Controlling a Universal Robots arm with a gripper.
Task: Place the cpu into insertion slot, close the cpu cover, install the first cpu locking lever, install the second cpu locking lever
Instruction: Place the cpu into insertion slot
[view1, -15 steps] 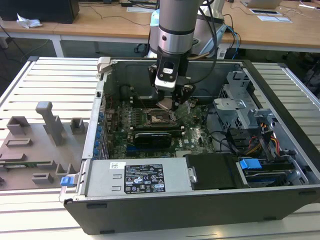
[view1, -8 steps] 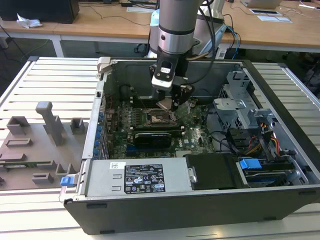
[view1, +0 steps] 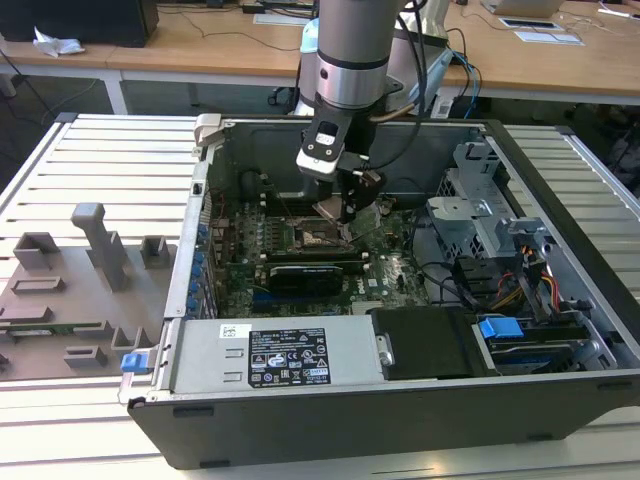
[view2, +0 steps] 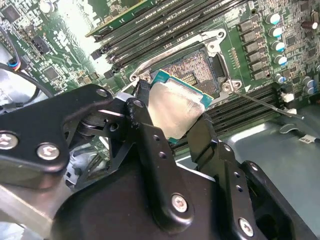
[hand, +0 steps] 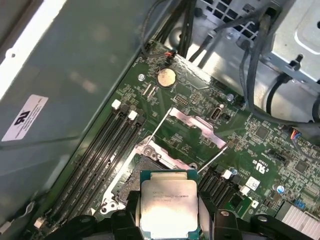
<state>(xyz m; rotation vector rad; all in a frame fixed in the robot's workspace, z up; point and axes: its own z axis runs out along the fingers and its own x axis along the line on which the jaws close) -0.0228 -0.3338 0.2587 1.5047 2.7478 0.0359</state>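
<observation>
cpu: square, so no long axis could be told; it was tilted, its silvery top facing the cameras in both wrist views and one green-edged corner toward the insertion slot.
Location: above the slot's near edge, not seated.
gripper: black fingers clamped on opposite cpu edges.
First wrist view: the cpu cover lay open beyond the slot, with thin levers beside it.
Exterior view: the arm hung from above into the open computer case, its gripper pointing almost straight down over the green motherboard.
</observation>
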